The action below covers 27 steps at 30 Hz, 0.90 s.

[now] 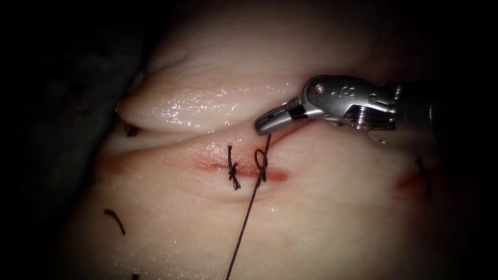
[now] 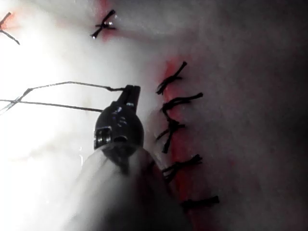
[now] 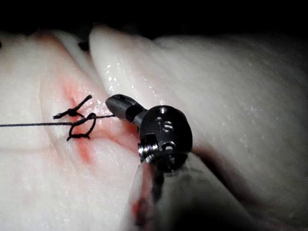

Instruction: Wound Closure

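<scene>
- The right arm's steel needle driver (image 1: 261, 126) has its jaws closed on the dark braided thread (image 1: 249, 218), just above the short reddened cut (image 1: 244, 171) in the pale glistening tissue (image 1: 321, 207).
- One knotted stitch (image 1: 233, 171) sits finished left of the jaws; beside it a loose loop (image 1: 261, 162) looks untightened, so closure seems unfinished.
- The thread's long axis slants from the jaws, across the cut.
- The left arm's tool (image 2: 130, 96) grips thread (image 2: 67, 84) too.

**Both tools closed on thread**

The right tool (image 1: 265, 124) reaches in from the right, wrist bent, its jaws pinched together on the thread (image 1: 248, 218) (just at the very tips). The left tool (image 2: 130, 93) stretches straight out along its shaft, jaws likewise clamped on thread.
</scene>
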{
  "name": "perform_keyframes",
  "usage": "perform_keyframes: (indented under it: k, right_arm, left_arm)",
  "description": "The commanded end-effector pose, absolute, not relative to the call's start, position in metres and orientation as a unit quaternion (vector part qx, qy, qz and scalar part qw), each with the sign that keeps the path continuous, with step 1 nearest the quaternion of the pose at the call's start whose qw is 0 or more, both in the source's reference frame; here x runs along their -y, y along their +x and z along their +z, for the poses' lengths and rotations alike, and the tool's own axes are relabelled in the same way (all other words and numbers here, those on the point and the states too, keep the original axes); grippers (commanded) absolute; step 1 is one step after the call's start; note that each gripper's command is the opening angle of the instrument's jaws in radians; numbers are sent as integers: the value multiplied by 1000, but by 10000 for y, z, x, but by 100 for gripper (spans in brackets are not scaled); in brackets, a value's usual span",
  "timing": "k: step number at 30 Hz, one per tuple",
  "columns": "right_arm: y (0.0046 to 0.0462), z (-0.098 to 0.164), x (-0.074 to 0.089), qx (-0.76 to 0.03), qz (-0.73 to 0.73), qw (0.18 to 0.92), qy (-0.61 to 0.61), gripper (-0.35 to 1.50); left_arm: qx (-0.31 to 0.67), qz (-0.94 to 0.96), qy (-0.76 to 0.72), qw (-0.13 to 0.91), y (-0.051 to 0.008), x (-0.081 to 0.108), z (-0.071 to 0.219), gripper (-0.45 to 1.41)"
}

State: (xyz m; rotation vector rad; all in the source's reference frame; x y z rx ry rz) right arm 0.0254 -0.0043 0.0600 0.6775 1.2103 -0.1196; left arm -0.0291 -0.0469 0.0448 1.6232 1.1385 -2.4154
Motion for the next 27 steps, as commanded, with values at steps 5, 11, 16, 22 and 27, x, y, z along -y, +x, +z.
perform_keyframes:
  k: [5, 11, 16, 22, 27]
  right_arm:
    - [259, 614, 38, -548, -42, 780, 299, -35]
    - [258, 623, 39, -542, -36, 788, 291, -35]
    - [258, 628, 41, -540, -36, 790, 288, -35]
    - [255, 635, 31, -531, -18, 800, 279, -35]
    - [254, 638, 26, -526, -10, 805, 274, -35]
  left_arm:
    - [-391, -768, 507, 12, -308, 497, 469, -45]
    - [-450, -744, 493, 32, -331, 534, 479, -45]
    - [-496, -714, 491, 55, -336, 557, 481, -45]
    - [-532, -687, 490, 72, -365, 588, 499, -45]
    - [-549, -677, 484, 83, -376, 605, 506, -45]
